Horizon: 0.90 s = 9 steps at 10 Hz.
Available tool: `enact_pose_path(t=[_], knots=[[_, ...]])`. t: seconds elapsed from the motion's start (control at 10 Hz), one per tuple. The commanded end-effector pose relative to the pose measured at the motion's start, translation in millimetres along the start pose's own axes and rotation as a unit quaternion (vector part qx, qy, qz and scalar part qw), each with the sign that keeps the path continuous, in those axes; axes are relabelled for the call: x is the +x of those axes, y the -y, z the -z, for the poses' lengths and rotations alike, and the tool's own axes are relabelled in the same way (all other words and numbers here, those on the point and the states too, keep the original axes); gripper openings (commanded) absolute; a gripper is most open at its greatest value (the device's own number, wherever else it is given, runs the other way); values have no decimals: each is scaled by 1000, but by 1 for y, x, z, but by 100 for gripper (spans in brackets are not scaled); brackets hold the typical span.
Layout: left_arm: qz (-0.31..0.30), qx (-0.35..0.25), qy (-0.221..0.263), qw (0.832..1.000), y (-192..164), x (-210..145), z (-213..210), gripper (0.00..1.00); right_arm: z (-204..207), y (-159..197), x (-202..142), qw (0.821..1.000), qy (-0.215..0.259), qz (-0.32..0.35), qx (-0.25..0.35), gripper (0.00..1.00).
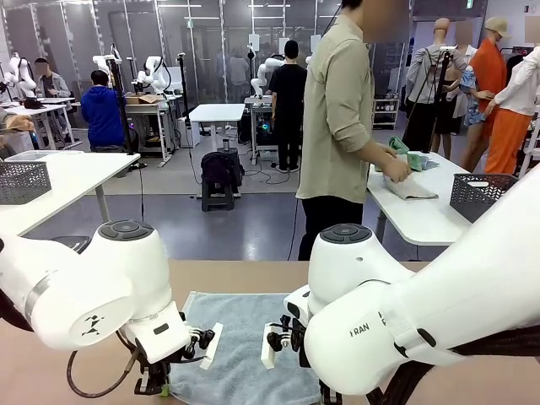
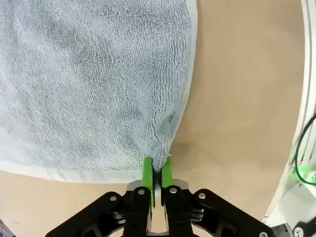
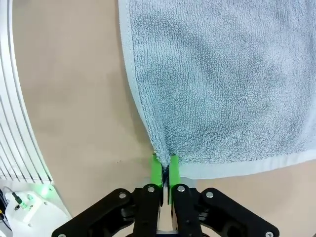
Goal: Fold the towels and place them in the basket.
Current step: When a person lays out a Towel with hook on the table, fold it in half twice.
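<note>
The left end effector (image 2: 157, 163) and right end effector (image 3: 164, 163) are each pinching shut on a near corner of the pale grey-blue terry towel (image 2: 89, 74), which is lying flat on the tan counter (image 2: 237, 98). They are gripping only tiny bits, so a corner could be slipping out during the lift.
</note>
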<state>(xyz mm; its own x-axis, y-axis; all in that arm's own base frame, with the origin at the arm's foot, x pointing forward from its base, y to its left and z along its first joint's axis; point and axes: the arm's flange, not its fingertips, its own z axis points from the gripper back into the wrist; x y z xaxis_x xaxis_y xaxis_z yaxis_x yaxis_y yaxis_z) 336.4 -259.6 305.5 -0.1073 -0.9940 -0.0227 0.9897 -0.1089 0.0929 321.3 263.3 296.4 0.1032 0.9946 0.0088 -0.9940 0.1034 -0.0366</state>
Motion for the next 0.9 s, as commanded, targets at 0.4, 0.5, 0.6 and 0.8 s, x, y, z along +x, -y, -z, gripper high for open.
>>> enact_pose_path(t=[0.4,0.5,0.6,0.8], knots=[[-10,7,-8,1000,-4,1,-6,8,-12,7,-1,1000,-13,-3,-6,6],[-22,14,-12,1000,-9,0,-12,8,-17,14,1,1000,-14,-7,-9,6],[-29,23,-14,999,-13,-1,-18,8,-23,18,2,1000,-13,-8,-15,6],[-51,36,-14,998,-22,-6,-32,8,-38,26,4,999,-14,-10,-31,6]])
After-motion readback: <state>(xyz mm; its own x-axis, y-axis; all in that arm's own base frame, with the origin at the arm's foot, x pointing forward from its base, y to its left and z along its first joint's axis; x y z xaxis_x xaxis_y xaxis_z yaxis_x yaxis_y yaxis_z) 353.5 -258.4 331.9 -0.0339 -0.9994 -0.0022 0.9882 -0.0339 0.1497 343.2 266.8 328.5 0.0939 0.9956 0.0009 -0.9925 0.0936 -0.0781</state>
